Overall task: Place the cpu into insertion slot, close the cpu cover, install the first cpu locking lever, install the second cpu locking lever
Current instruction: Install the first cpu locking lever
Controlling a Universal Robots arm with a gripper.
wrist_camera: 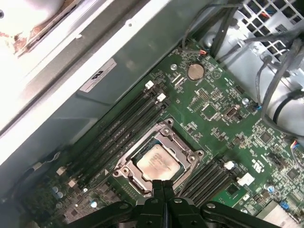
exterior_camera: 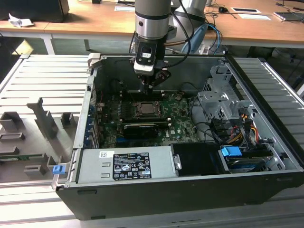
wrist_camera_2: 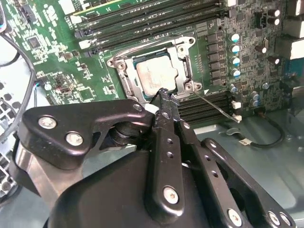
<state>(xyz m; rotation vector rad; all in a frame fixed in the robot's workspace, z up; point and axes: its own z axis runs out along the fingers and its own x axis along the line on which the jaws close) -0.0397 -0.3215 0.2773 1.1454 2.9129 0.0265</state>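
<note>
The cpu [wrist_camera: 156, 164] [wrist_camera_2: 156, 75] lies flat in the insertion slot on the green motherboard, its silver-grey top showing through the window of the cpu cover [wrist_camera: 167, 137] [wrist_camera_2: 186, 58], which lies down around it. One thin wire lever [wrist_camera_2: 216, 108] sticks out free from a socket corner. Another lever [wrist_camera_2: 147, 43] runs along the cover's side. My gripper [wrist_camera: 163, 184] [wrist_camera_2: 164, 96] [exterior_camera: 151, 86] hovers just above the socket's edge, shut with nothing between its black fingers. In the exterior view the socket [exterior_camera: 148, 110] sits directly below the gripper.
The open computer case [exterior_camera: 90, 109] surrounds the board. Memory slots [wrist_camera: 124, 127] flank the socket. A long black card [exterior_camera: 141, 129] lies nearer the power supply [exterior_camera: 126, 164]. A drive cage [exterior_camera: 223, 107] and cables [exterior_camera: 247, 128] fill the exterior view's right.
</note>
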